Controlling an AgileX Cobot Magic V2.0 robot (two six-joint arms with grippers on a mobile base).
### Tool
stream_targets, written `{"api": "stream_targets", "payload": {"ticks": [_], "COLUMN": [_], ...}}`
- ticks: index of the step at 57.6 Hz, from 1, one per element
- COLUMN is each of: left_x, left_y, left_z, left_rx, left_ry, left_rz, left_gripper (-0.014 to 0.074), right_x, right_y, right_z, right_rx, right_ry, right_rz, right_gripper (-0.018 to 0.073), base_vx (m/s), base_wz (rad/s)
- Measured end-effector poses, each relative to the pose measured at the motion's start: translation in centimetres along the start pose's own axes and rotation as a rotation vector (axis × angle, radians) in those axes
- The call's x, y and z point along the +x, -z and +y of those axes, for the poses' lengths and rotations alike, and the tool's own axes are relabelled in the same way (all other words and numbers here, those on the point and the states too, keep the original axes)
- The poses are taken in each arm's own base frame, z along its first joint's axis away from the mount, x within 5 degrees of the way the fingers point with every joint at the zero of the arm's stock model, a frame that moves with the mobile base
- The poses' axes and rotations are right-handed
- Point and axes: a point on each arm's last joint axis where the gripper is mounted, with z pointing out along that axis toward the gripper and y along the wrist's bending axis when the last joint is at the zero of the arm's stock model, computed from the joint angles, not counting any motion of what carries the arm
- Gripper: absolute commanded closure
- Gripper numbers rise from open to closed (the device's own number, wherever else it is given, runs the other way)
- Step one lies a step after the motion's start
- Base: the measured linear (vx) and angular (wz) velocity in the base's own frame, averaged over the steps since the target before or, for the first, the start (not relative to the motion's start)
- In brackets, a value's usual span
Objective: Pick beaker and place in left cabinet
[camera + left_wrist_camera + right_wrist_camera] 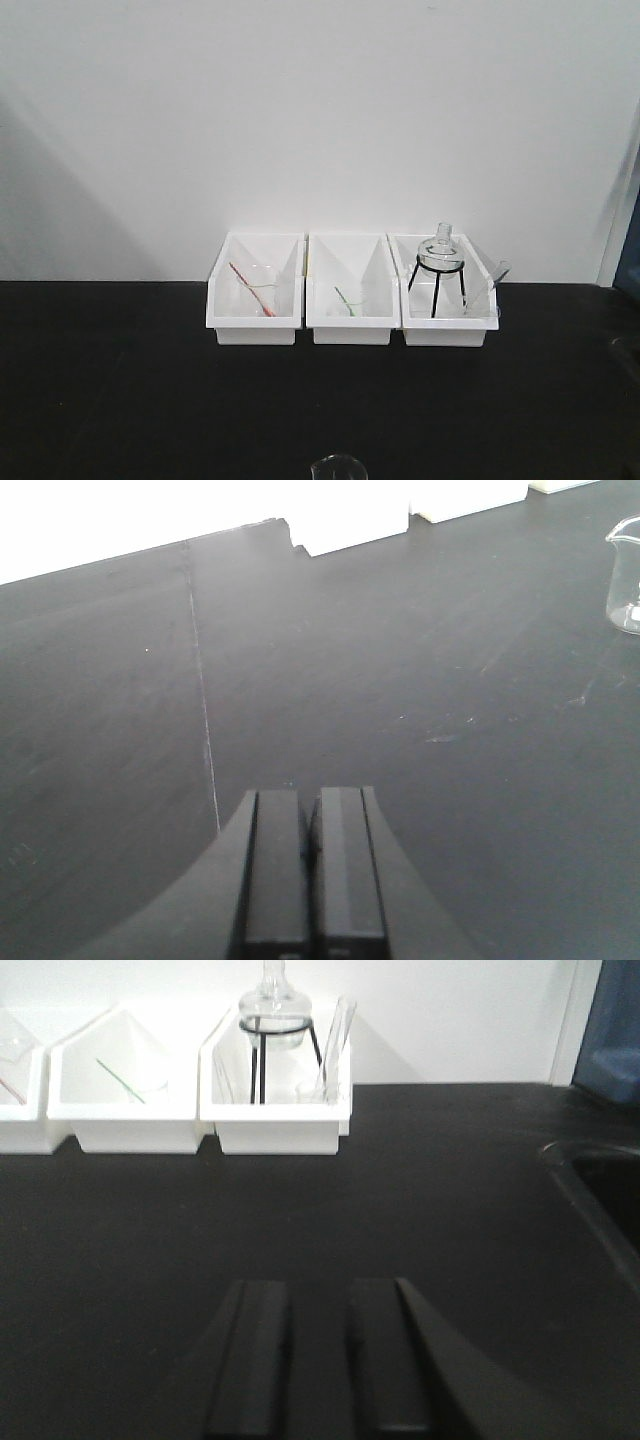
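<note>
The small clear glass beaker with a pour lip (337, 466) stands alone on the near part of the flat black counter (120, 380), well apart from the three white plastic bins (352, 322) along the far wall; only its rim shows at the bottom of the front view. In the left wrist view it (625, 575) sits at the far right edge, upright and empty. Nothing is grasped: the black left gripper (312, 865) has its jaws clenched together with no gap, low over bare counter, while the black right gripper (318, 1360) is released, jaws apart, facing the bins and the round-bottomed glass flask on its black tripod (272, 1000). The pale cabinet is in no view. The step in hand looks like the approach. To do it well, the right arm likely needs to keep its jaws apart, swing left until the beaker is centred between them, then close on the straight wall below the flared rim. Thin glass on a smooth top may slide or tip if nudged by one jaw, so a level, square, gentle closure seems wise.
</note>
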Motion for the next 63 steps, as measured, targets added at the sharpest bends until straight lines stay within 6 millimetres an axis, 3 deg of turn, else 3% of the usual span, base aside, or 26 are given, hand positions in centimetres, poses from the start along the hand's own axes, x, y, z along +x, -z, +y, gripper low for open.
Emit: {"api": "stream_targets", "payload": {"ticks": [10,16,26,37,46,63], "left_x": [0.0,0.0,0.0,0.0,0.0,0.0], "left_y": [0.0,0.0,0.0,0.0,0.0,0.0], "left_z": [0.0,0.0,0.0,0.0,0.0,0.0], "left_rx": [0.0,0.0,0.0,0.0,0.0,0.0], "left_ry": [0.0,0.0,0.0,0.0,0.0,0.0], "left_rz": [0.0,0.0,0.0,0.0,0.0,0.0], "left_gripper": [0.0603,0.0603,0.0603,0.0603,0.0603,0.0603], "right_x": [2.2,3.3,5.5,8.4,8.7,7.4], "right_y": [-3.3,-4.6,-5.9,-6.8,-8.7,-13.2], "right_z": [0.3,1.4,3.5,4.2,6.3,11.5], "right_rx": [-0.051,-0.186,-0.445,-0.532,-0.627,-0.742], "right_ry": [0.017,0.104,0.152,0.133,0.165,0.206], "right_rz": [0.053,0.031,0.005,0.133,0.13,0.005], "right_gripper": [0.0003,-0.0067,-0.0087,-0.0083,-0.0081,-0.0076], "base_vx": [0.0,0.0,0.0,0.0,0.0,0.0], "base_wz": [0.0,0.0,0.0,0.0,0.0,0.0]}}
